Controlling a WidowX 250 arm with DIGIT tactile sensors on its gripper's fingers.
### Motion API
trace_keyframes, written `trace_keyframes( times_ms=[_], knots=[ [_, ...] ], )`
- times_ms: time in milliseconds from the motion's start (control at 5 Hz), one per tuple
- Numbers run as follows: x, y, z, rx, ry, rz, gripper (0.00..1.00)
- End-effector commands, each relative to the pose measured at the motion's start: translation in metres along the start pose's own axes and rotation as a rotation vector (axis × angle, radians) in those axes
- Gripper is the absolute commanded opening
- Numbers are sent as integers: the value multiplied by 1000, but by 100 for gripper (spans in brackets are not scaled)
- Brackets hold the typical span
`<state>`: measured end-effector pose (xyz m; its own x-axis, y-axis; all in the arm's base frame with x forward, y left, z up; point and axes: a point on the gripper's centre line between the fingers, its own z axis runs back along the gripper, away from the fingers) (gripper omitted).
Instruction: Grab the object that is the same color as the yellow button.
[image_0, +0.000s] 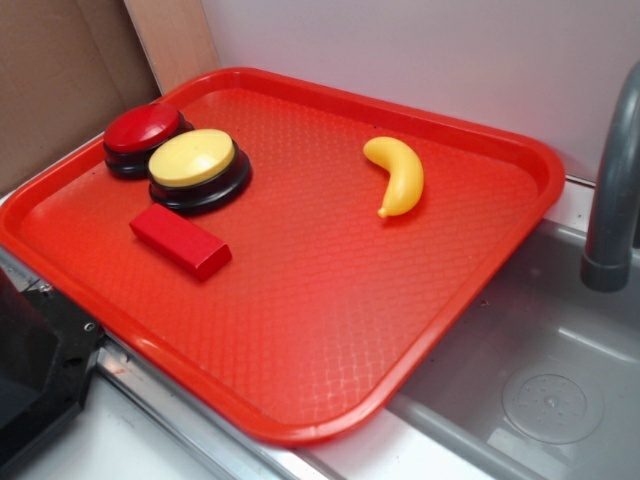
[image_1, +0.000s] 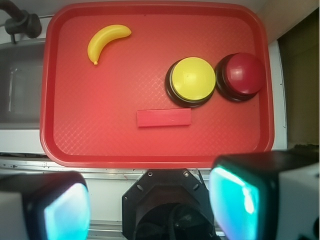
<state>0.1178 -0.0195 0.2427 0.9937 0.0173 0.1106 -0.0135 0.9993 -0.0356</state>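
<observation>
Banana (image_0: 398, 175) lies on the red tray (image_0: 330, 330), well apart from the yellow button (image_0: 193, 158) in the exterior view. From the wrist view, the fingers (image_1: 65, 210) stand spread wide, empty, short of the tray's near rim.

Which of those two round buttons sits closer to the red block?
The yellow button: it sits just beside the red block, while the red button lies beyond it, near the tray's edge.
</observation>
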Motion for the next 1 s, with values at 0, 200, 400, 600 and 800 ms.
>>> trace_keyframes(
  times_ms=[0, 200, 400, 600, 800],
  knots=[
    [0, 0, 0, 0, 0, 0, 100],
    [26, -7, -15, -10, 18, 148, 100],
    [50, -16, -32, -114, 85, 250, 100],
    [78, -29, -61, -142, 119, 394, 100],
    [116, -43, -99, -116, 102, 549, 100]
  ],
)
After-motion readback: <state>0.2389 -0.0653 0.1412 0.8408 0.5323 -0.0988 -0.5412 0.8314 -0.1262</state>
